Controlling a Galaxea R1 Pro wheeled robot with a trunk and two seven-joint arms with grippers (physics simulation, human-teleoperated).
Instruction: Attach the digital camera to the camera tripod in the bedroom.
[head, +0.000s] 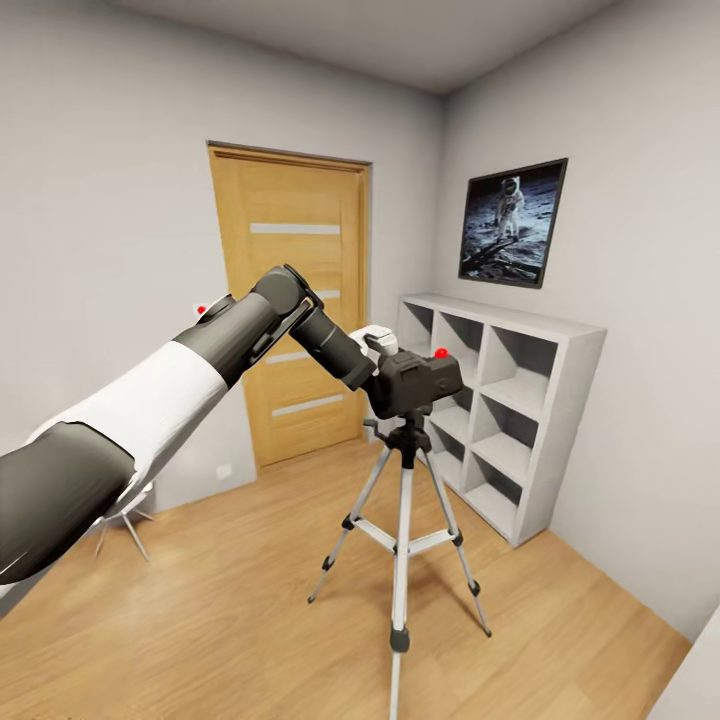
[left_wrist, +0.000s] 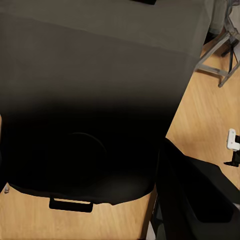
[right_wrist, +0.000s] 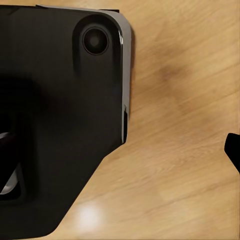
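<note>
The digital camera (head: 420, 381) is held by the left gripper, not yet on the camera tripod (head: 402, 520), directly over the black pan head, with its red dot uppermost. The left arm (head: 180, 390) reaches from the near left across the bedroom to it, and the left gripper (head: 385, 385) is at the camera's left side. In the head view the gripper is hidden behind the camera body, so its jaws holding the camera cannot be seen there. The left wrist view is taken up by a dark body close to the lens, with tripod legs (left_wrist: 222, 60) seen past it over the wood floor (left_wrist: 200, 120).

The right wrist view looks down on a dark moulded part (right_wrist: 60, 115) over the floor; the state of the right jaws cannot be told either.

Judgement: the step in hand is seating the camera on the head. To do it well, keep the camera level and centred over the head, lower it squarely, and avoid side load (the tripod looks light and could tip). Release only when the base rests flat.

Containers: the white cube shelving (head: 560, 340) stands against the far right wall, just beyond the tripod. Its visible compartments appear empty, though the nearest ones are partly hidden by the camera.
</note>
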